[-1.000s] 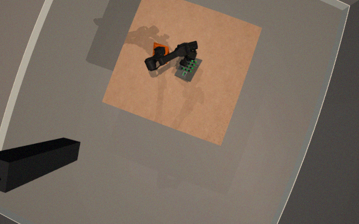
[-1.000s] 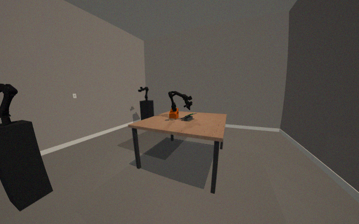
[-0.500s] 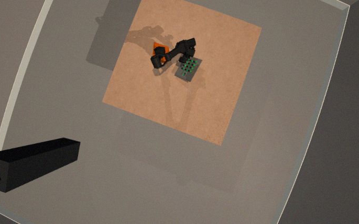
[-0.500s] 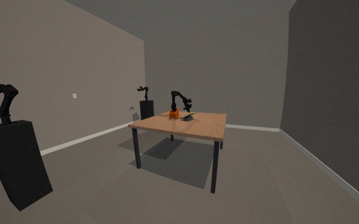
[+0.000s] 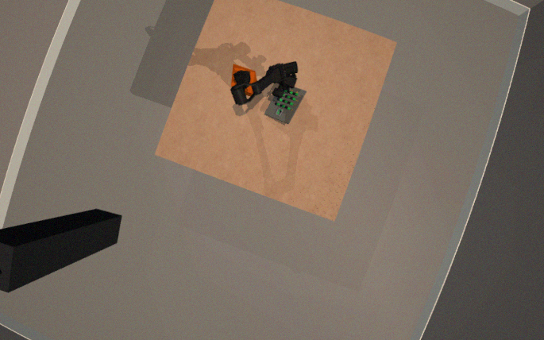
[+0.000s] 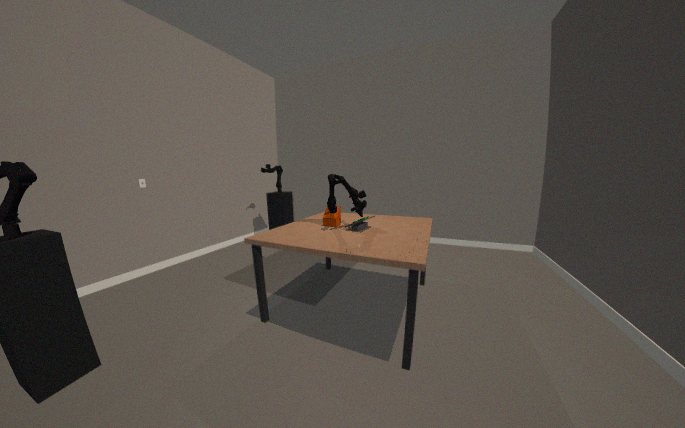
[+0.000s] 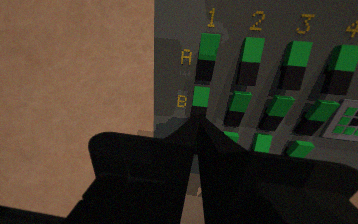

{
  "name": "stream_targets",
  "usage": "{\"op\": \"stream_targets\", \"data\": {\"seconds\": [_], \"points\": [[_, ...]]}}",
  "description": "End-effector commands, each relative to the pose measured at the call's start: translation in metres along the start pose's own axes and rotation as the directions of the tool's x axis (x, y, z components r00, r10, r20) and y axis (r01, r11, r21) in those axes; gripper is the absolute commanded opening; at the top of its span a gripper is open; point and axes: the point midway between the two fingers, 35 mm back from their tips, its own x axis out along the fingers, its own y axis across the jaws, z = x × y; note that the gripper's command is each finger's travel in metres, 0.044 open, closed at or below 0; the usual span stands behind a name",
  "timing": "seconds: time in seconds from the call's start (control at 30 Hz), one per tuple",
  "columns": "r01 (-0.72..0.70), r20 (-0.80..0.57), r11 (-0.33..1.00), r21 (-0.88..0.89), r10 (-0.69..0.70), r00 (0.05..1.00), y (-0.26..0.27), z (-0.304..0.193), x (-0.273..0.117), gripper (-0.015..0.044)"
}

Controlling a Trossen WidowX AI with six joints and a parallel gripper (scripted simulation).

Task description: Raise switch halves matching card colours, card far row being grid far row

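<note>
A: Where is the end effector (image 7: 198, 114) in the wrist view?

B: Low centre of the frame. Its two dark fingers are pressed together to a single point with nothing between them, and that point sits at the near, dark end of the switch in row B, column 1 (image 7: 200, 96). Whether it actually touches the switch I cannot tell.

A: And the panel (image 7: 180, 30)?

B: It fills the upper right of that view: a grey plate with yellow numbers 1 to 4 along the top and letters A and B down its left side. Each switch visible in rows A and B shows a green far half and a dark near half. A third row is partly hidden behind the fingers.

A: The card (image 7: 356, 121)?

B: At the right edge, beside row B's last switch, a small grid of green and dark squares.

A: From above?

B: The panel (image 5: 285, 105) lies on the tan surface (image 5: 329, 139), just right of the arm's orange base (image 5: 240, 75).
</note>
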Motion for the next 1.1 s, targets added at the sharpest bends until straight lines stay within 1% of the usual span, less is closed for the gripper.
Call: {"op": "stream_targets", "data": {"seconds": [0.0,1.07], "points": [[0.006,-0.003,1.000,-0.008,-0.006,1.000,-0.0009,-0.0022,0.0066,0.0000],[0.007,-0.003,1.000,-0.008,-0.007,1.000,-0.0011,-0.0024,0.0114,0.0000]]}}
